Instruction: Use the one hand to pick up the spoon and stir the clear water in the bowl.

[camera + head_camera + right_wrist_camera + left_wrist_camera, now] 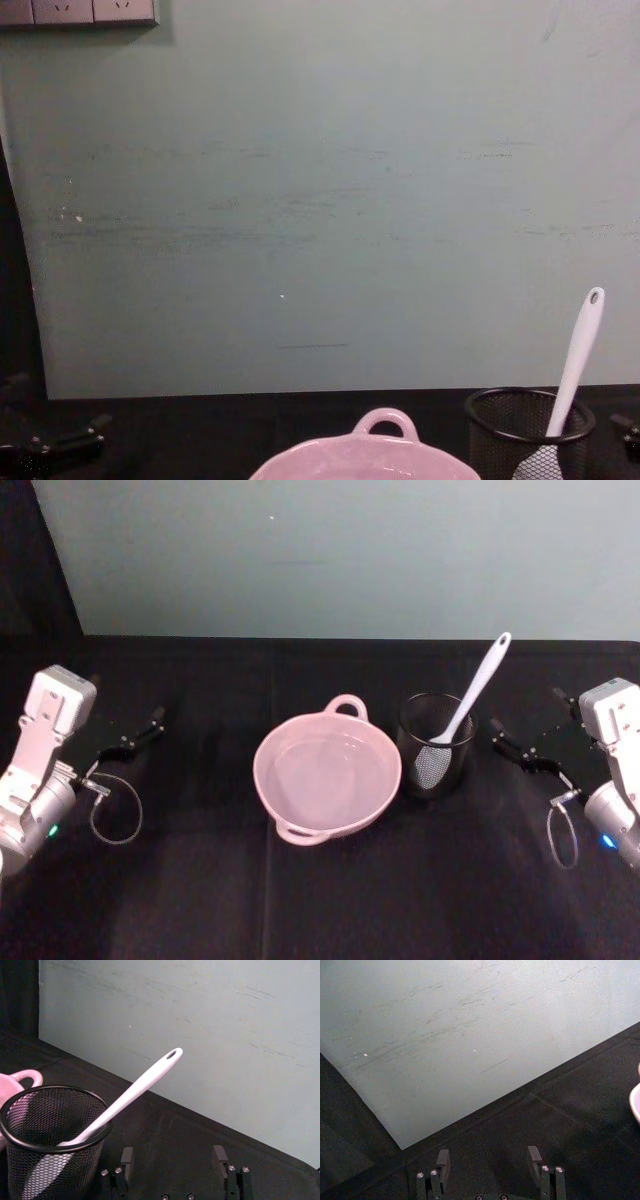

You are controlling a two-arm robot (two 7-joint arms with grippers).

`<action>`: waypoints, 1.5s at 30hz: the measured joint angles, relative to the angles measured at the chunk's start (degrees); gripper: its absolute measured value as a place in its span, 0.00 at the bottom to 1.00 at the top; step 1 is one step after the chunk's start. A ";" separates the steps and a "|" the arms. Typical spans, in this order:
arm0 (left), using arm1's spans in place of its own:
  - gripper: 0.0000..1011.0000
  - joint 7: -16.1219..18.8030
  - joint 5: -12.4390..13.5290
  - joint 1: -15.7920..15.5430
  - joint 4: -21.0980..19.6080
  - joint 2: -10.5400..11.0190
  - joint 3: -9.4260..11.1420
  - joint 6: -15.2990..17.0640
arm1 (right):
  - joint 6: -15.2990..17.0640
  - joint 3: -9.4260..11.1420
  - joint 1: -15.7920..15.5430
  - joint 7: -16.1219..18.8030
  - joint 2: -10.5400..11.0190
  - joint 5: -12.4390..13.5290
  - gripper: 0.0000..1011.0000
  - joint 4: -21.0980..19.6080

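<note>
Reaching begins past the pink bowl (262, 763) of water, with the black mesh cup (440, 775) just beside it on my right. The spoon (480, 685) stands in that cup, handle leaning out. My right pincer (498, 732) sits near, spread and empty. I'd pinch the bare upper handle and lift along its slant, lest the cup tip. My left pincer (155, 725) is parked well apart, spread too.

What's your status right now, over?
Left gripper open, idle on the left. Right gripper open, just right of the black mesh cup. White spoon stands in it, untouched; pink bowl alongside. Nothing in the way.
</note>
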 joint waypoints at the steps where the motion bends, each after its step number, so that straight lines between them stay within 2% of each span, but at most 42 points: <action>1: 1.00 0.00 0.00 0.00 0.00 0.00 0.00 0.00 | 0.00 0.00 0.00 0.00 0.00 0.00 0.99 0.00; 31: 1.00 0.00 0.00 0.00 0.00 0.00 0.00 0.00 | 0.00 0.01 0.00 0.01 0.00 -0.01 0.99 0.00; 34: 1.00 0.00 0.00 0.00 0.00 0.00 0.00 0.00 | -0.41 1.30 -1.52 0.01 0.46 0.22 0.99 -1.46; 36: 1.00 0.00 0.00 0.00 0.00 0.00 0.00 0.00 | -0.72 2.18 -2.52 0.02 0.64 1.08 0.99 -2.31; 38: 1.00 0.00 0.00 0.00 0.00 0.00 0.00 0.00 | -1.16 3.91 -4.43 0.05 0.79 3.00 0.99 -4.07; 41: 1.00 0.00 0.00 0.00 0.00 0.00 0.00 0.00 | -1.83 6.32 -7.09 0.86 0.84 6.70 0.99 -6.42; 42: 1.00 0.00 0.00 0.00 0.00 0.00 0.00 0.00 | -2.28 7.49 -8.27 1.86 0.76 8.98 0.99 -7.45; 43: 1.00 0.00 0.00 0.00 0.00 0.00 0.00 0.00 | -2.28 7.49 -8.27 1.86 0.76 8.98 0.99 -7.45; 44: 1.00 0.00 0.00 0.00 0.00 0.00 0.00 0.00 | -2.66 8.51 -9.13 3.40 0.47 11.56 0.99 -8.22; 45: 1.00 0.00 0.00 0.00 0.00 0.00 0.00 0.00 | -2.76 8.97 -9.45 4.30 0.26 13.03 0.99 -8.45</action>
